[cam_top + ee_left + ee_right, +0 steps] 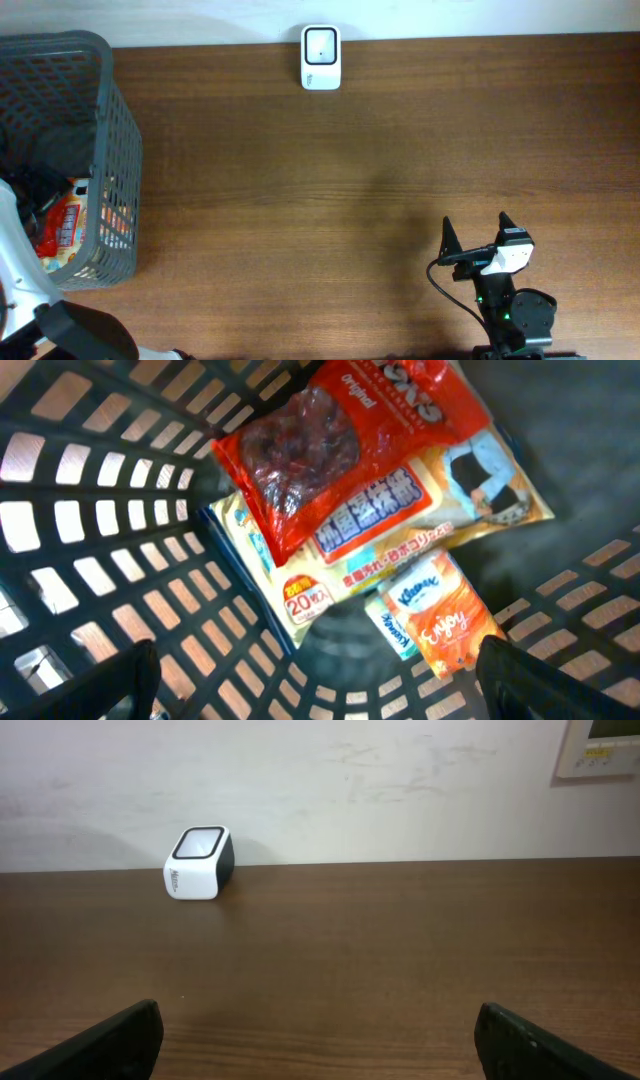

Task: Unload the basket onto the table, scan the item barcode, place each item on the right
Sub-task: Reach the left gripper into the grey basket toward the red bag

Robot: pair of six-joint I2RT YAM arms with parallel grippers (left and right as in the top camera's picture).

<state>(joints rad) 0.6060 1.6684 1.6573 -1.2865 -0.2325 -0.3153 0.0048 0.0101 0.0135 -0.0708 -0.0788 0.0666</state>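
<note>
The left claw [325, 695] hangs over the inside of the basket [118, 150], spread wide and gripping nothing. Its 2 dark fingertips show only at the bottom corners of the wrist view. It sits there, I judge, because the goods to be scanned lie in the basket, and the wide spread suits a descent onto one of them.

3 packets lie on the basket floor. A glossy red bag [330, 440] with a clear window onto dark, lumpy contents lies partly over a flat yellow pack [400, 525] printed with blue characters. A small orange tissue pack [450, 625] sits just beside the yellow one's lower edge. All 3 are soft film wrappers, likely slippery and crinkly (no barcode shows on any upward face). The basket is a grey plastic lattice with rectangular holes.

The right claw [477, 232] is likewise released and empty, parked well above the near right of the brown wood-grain table [300, 190] and pointing toward the scanner [321, 57]. That scanner, a rounded white block with a dark tilted window, stands at the table's far edge against the pale wall [400, 780], well apart from both basket and right claw. The bare stretch in front of it leaves room to present a packet to its window.
</note>
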